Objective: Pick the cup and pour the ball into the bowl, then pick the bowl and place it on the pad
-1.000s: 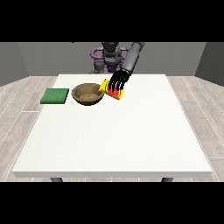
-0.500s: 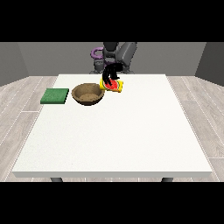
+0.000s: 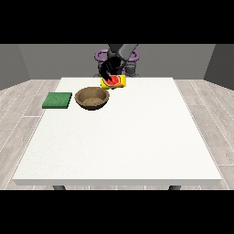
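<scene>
A white desk (image 3: 119, 137) stands on a grey plank floor (image 3: 20, 98), grey walls behind. The hand near the view's middle (image 3: 109, 69) has its fingers wrapped round the yellow cup (image 3: 114, 82), lifted near the desk's far edge. The brown bowl (image 3: 92, 98) sits beside it; the green pad (image 3: 57, 100) lies at the far-left corner.

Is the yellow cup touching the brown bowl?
Apart. The front view shows the yellow cup, held by the robot hand, above and right of the brown bowl, with white table between them.
</scene>
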